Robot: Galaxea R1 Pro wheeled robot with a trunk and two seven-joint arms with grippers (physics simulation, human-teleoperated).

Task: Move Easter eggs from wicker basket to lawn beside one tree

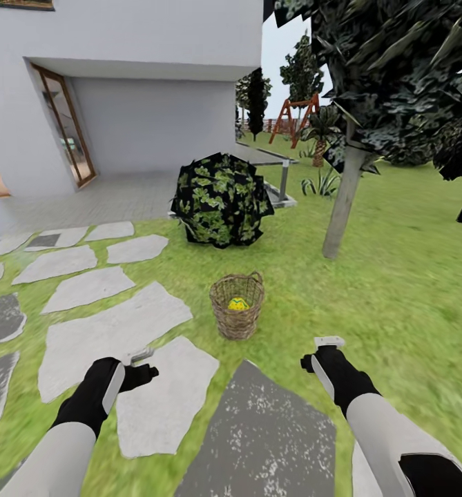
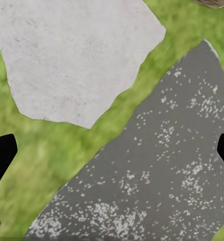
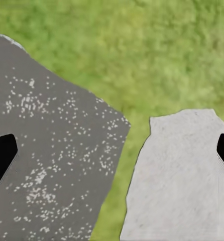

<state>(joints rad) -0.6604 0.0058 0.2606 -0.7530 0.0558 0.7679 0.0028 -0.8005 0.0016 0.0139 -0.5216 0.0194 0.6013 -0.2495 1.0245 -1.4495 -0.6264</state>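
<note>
The brown wicker basket [image 1: 237, 314] stands upright on the lawn [image 1: 396, 276], just ahead of both arms. Inside it shows a yellow Easter egg [image 1: 238, 304] with blue marks; how many eggs lie there I cannot tell. A tree with a pale trunk [image 1: 342, 203] rises behind and to the right of the basket. My left gripper [image 1: 139, 366] hangs open over the paving, short of the basket and to its left. The right gripper [image 1: 322, 347] hovers open, short of it on the right. In both wrist views the black fingertips [image 2: 1, 155] [image 3: 1, 155] stand wide apart with nothing between them.
A round dark leafy bush [image 1: 220, 200] sits behind the basket. Grey and pale stone slabs [image 1: 113, 331] cover the ground to the left and under the arms. A white house wall [image 1: 120, 83] with a door stands at the back left. Open grass stretches to the right.
</note>
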